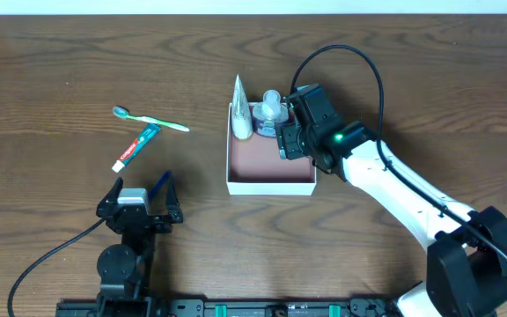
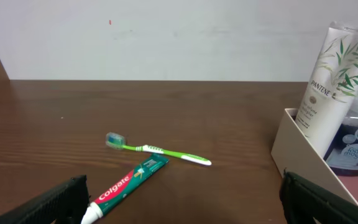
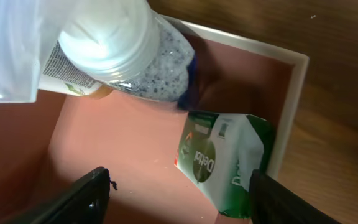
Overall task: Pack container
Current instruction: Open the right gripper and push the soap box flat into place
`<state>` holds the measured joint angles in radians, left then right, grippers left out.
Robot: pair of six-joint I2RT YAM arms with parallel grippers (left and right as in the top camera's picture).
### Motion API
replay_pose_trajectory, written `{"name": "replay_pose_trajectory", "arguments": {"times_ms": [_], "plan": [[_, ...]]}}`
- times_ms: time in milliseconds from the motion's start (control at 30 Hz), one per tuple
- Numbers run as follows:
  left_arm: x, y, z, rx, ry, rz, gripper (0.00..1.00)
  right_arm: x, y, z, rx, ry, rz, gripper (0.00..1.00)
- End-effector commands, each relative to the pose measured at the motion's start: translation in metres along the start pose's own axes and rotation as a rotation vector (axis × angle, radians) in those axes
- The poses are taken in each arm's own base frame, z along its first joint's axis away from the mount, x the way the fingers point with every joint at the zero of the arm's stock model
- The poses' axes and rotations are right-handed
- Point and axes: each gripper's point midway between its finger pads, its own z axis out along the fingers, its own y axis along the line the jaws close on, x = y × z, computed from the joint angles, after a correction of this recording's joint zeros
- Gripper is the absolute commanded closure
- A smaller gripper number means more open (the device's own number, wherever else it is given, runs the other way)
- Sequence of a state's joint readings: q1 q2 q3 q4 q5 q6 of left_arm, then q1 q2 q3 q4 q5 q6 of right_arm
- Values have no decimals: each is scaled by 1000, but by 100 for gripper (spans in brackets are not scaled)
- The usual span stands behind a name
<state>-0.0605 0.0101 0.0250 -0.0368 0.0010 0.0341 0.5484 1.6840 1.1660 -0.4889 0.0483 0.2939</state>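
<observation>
- Dark wood-grain worktop (image 1: 60,53) all round, with a plain pale wall behind it in the left wrist view.
- The container (image 1: 271,186) sits about mid-worktop, a bit right of centre. It's square and shallow, with white walls and a pinkish floor.
- Its far edge is where the stuff is. A white tube (image 1: 240,119) marked Pantene stands in the far-left corner, and a clear bottle (image 1: 272,110) with a white cap is just beside it.
- A green-and-white packet (image 3: 225,165) lies flat on the floor against one wall. You only really see it from the right wrist camera.
- The right gripper (image 3: 178,180) hangs over the container's far-right part with its jaws spread. The packet is between them, near one finger and clear of the other, so nothing's clamped.
- Well off to the left, a green toothbrush (image 1: 152,120) lies flat with a red-and-green toothpaste tube (image 1: 136,147) just beside it. Can't tell if they touch.
- The left gripper (image 1: 143,189) is at the near edge, below those two, jaws wide apart and empty.
</observation>
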Motion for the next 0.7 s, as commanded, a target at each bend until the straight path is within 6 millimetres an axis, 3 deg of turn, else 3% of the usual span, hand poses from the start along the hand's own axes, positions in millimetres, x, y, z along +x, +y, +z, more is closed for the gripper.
{"name": "replay_pose_trajectory", "arguments": {"times_ms": [0, 200, 533, 667], "plan": [[18, 3, 1, -15, 53, 16, 2, 3, 11, 8, -28, 23, -29, 28], [18, 3, 1, -15, 52, 16, 2, 14, 12, 22, -35, 65, -26, 28], [18, 3, 1, -15, 52, 16, 2, 10, 23, 22, -66, 47, -55, 28], [18, 3, 1, -15, 53, 16, 2, 9, 36, 22, -112, 36, -113, 28]]}}
